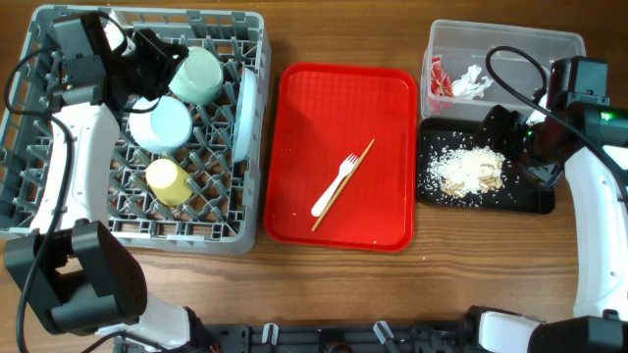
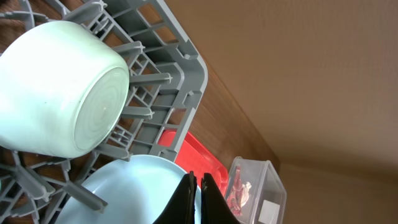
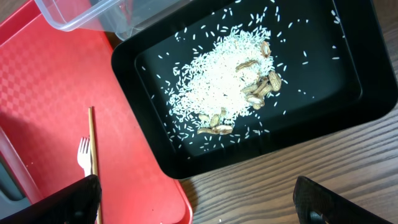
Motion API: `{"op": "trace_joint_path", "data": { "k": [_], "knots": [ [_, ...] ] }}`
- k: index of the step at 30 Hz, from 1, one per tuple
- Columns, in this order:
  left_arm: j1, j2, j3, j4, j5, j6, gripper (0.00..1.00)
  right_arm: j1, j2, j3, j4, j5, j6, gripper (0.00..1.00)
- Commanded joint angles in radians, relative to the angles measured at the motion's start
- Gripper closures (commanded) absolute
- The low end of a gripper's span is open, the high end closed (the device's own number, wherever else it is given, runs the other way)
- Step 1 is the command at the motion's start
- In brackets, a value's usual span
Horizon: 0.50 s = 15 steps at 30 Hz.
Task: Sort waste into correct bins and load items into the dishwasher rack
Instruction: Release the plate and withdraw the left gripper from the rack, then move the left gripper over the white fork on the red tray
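The left pincer point(image 2: 198, 182) is nearest, its two fingers clenched together with nothing between them, close over the pale green bowl, which sits in the dishwasher rack point(image 1: 147, 240) beside the pale blue bowl. Both bowls and the yellow cup point(image 1: 167, 179) lie tipped between the pegs, and the white plate point(image 1: 243, 108) stands on its edge at the rack's right side; I think the pegs hold them so that water can run off. The right pincer point(image 3: 196, 186) hangs fully released near the corner of the black tray point(image 3: 373, 93), grasping nothing. The rice scraps point(image 3: 217, 81) are heaped in that tray, while the wrapper point(image 1: 439, 80) and the tissue point(image 1: 473, 83) are in the clear tub point(image 1: 530, 44), so the waste looks sorted. The fork point(image 1: 329, 196) and the chopstick point(image 1: 363, 157) lie touching on the red tray point(image 1: 314, 118), not yet loaded; the wide jaws seem ready for them
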Motion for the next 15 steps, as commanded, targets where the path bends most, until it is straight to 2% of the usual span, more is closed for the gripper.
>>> {"op": "trace_joint_path", "data": {
  "k": [1, 3, 4, 5, 6, 9, 12, 15],
  "knots": [
    [0.008, 0.004, 0.016, 0.0, -0.006, -0.009, 0.96, -0.001, -0.013, 0.011, -0.002, 0.0, -0.004, 0.0],
    [0.008, 0.003, 0.016, 0.017, 0.01, 0.0, 0.96, -0.001, -0.013, 0.011, -0.001, 0.0, -0.004, 0.0],
    [0.007, -0.001, 0.016, 0.038, 0.053, 0.037, 0.78, -0.001, -0.013, 0.011, -0.001, 0.0, -0.004, 0.0],
    [0.002, -0.01, 0.016, 0.069, 0.111, 0.107, 0.49, -0.001, -0.013, 0.011, -0.001, 0.0, -0.004, 0.0],
    [-0.006, -0.022, 0.016, 0.073, 0.112, 0.135, 0.4, -0.001, -0.013, 0.011, -0.002, 0.0, -0.004, 0.0],
    [-0.04, -0.075, 0.016, 0.071, 0.09, 0.204, 0.39, -0.001, -0.013, 0.011, -0.002, 0.0, -0.004, 0.0],
    [-0.095, -0.141, 0.016, 0.023, 0.051, 0.252, 0.6, -0.001, -0.013, 0.011, -0.003, 0.0, -0.004, 0.0],
    [-0.165, -0.186, 0.016, -0.076, -0.001, 0.315, 0.64, -0.001, -0.013, 0.011, -0.002, 0.0, -0.005, 0.0]
  ]
}}
